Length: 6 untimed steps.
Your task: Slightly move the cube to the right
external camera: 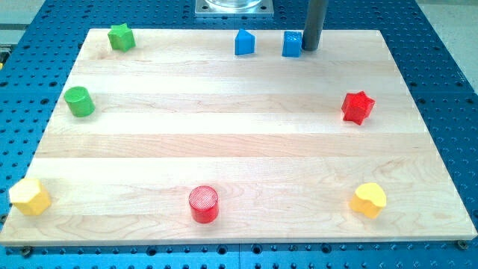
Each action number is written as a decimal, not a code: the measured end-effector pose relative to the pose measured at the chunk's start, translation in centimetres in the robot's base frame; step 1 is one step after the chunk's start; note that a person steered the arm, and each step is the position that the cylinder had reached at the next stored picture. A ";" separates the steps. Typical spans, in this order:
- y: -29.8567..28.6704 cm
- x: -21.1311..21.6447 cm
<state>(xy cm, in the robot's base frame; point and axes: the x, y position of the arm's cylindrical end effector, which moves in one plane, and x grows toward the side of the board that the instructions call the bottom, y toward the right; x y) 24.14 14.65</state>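
Tip: my tip [309,49] is seen at the view's top, set down just to the right of the blue cube [292,44], touching it or very nearly; contact cannot be confirmed.
Tool: no jaws are carried; only a straight dark rod is shown, so nothing is spread, pressed together or pinched.
Cube: it is placed near the top edge of the bench [239,142], right of centre.
Blue house shape [244,42]: found just left of the cube, apart from it.
Green star [120,36]: top left corner.
Green cylinder [78,101]: left edge, below the star.
Red star [358,107]: right side.
Red cylinder [203,204]: bottom, centre.
Yellow hexagon [30,196]: bottom left corner.
Yellow heart [369,199]: bottom right.
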 end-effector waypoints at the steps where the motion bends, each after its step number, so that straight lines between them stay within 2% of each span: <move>1: -1.9 0.2; 2: -4.7 2.5; 3: -4.0 1.4; 4: -4.0 -1.7; 5: -8.8 -2.7; 6: -10.1 -2.4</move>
